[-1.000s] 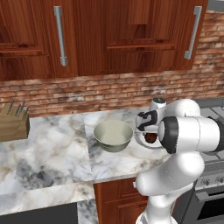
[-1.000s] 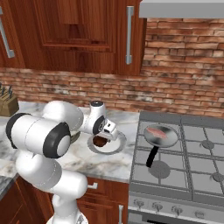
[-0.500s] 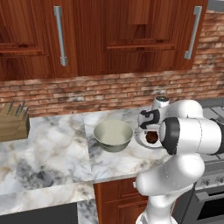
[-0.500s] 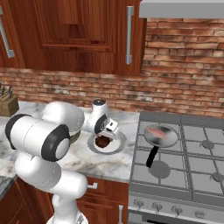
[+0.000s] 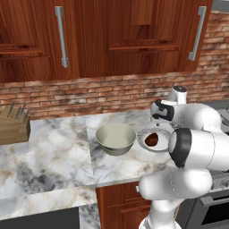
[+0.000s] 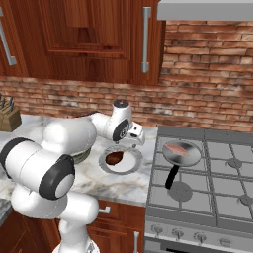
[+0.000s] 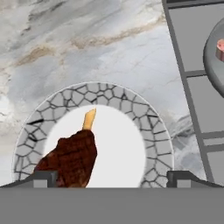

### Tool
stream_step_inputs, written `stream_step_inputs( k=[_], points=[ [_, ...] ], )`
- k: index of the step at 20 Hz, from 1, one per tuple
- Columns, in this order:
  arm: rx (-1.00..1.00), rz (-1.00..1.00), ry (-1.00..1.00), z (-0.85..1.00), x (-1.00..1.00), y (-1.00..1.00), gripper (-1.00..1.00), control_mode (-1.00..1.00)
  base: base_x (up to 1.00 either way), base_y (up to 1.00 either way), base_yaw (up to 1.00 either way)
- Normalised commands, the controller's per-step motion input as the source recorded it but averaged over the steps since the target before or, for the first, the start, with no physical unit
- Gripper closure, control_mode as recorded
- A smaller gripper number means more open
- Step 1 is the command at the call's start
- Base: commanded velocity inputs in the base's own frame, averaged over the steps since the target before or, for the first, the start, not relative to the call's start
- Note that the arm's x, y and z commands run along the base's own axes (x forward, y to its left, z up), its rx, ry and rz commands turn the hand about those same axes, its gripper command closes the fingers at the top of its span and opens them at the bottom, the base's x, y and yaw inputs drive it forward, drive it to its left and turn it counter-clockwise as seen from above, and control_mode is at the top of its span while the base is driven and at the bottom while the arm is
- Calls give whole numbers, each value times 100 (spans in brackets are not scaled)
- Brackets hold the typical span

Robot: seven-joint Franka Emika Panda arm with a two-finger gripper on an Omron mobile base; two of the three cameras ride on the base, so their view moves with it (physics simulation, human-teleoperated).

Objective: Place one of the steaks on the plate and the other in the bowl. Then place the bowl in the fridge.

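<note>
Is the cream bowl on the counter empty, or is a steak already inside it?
Empty. The left base view shows the bowl with a bare pale inside. The dark steak lies on the plate; the pink steak is in the pan.

Two steaks (image 6: 114, 158) (image 6: 177, 149), one plate (image 6: 129, 168), one bowl (image 5: 115, 138), one pan (image 6: 182, 154) (steel).

Two base cams behind arm, L and R, share round grey-rimmed white plate (image 5: 144, 136); hand cam close above it.
</note>
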Motion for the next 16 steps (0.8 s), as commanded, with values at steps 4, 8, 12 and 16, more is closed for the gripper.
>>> stream_step_inputs(
  k=[4, 8, 12, 16],
  points=[
    [-9, 17, 2, 0, 0, -59, -100, -100, 0, 0, 0],
    [-16, 7, 4, 0, 25, -96, -100, -100, 0, 0, 0],
    [-3, 15, 5, 0, 32, -100, -100, -100, 0, 0, 0],
    [4, 20, 0, 0, 4, -27, -100, -100, 0, 0, 0]
  ],
)
